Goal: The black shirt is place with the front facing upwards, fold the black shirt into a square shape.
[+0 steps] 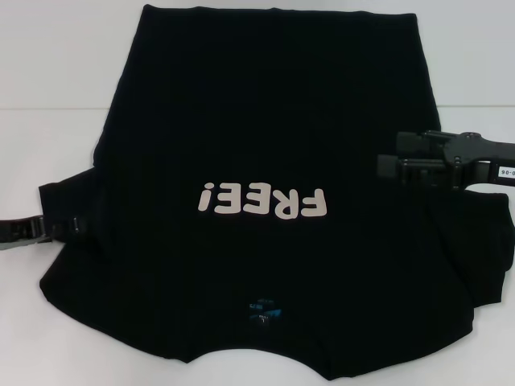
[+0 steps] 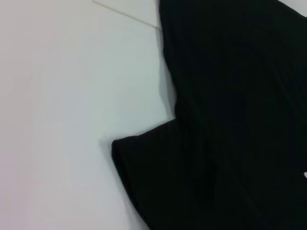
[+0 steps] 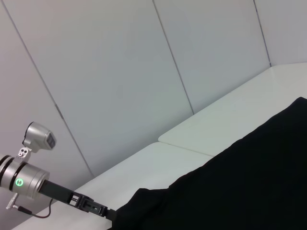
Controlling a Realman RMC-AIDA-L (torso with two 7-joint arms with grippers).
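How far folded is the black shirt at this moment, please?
Mostly spread: the black shirt lies flat, lettering up, with only the sleeves looking tucked inward.

black shirt is plain black, white "FREE!" letters, blue-ish neck label i think, on a white table.

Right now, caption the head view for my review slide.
Black shirt lies print-up on the white table, left gripper and right gripper at its sleeves.

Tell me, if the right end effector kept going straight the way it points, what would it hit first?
Probably the black shirt: the right end effector points across it toward the robot's left, though its height above the cloth is unclear.
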